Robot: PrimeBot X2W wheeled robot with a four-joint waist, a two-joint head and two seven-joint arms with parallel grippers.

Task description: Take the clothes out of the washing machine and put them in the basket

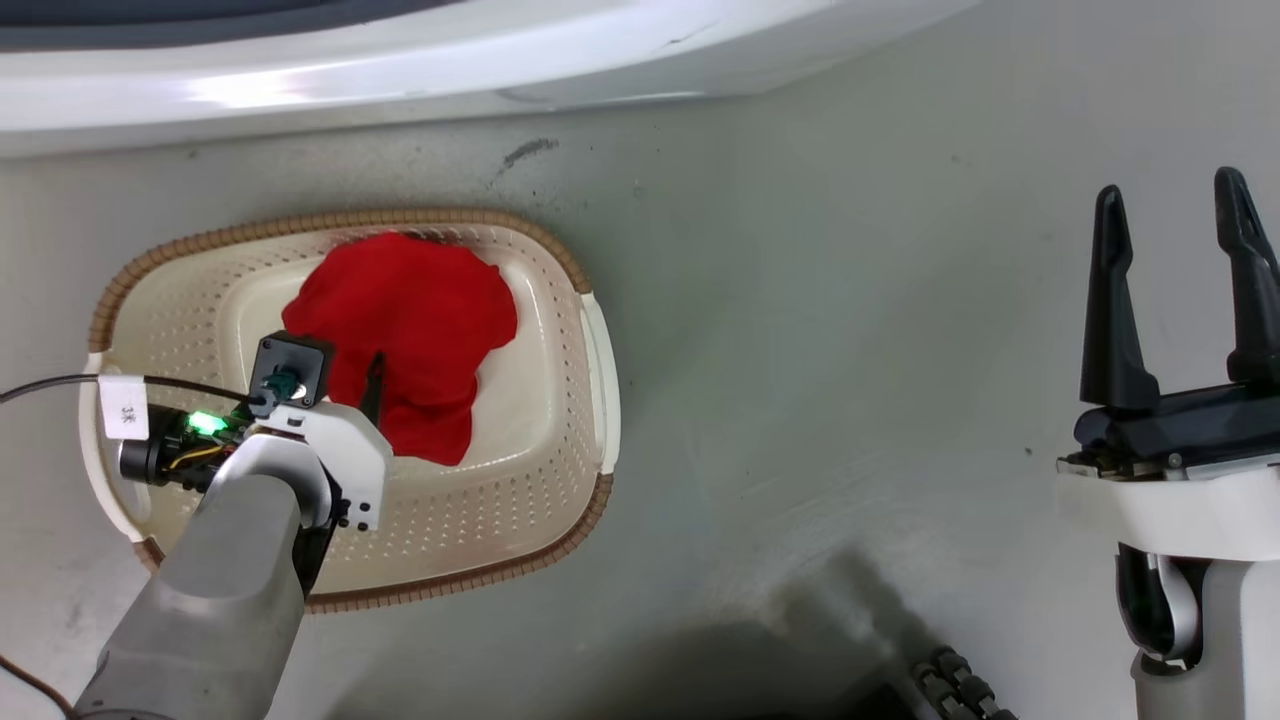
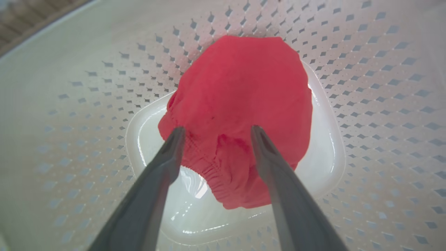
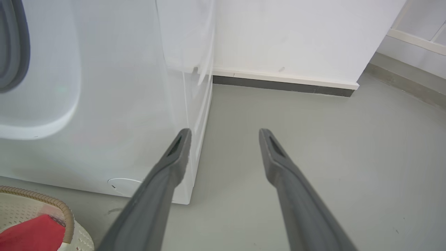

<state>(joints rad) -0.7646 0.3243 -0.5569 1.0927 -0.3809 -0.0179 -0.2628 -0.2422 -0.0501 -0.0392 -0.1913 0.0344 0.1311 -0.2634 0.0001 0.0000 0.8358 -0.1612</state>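
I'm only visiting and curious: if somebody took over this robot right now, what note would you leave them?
Left tool: open, holding nothing, pointing down into the basket just over the clothes.
Right tool: open, empty, above the floor beside the washing machine.
Done: the red clothes lie inside the basket, released.
Left: the machine's inside is hidden here, so check it for more clothes, then lift the left arm clear.
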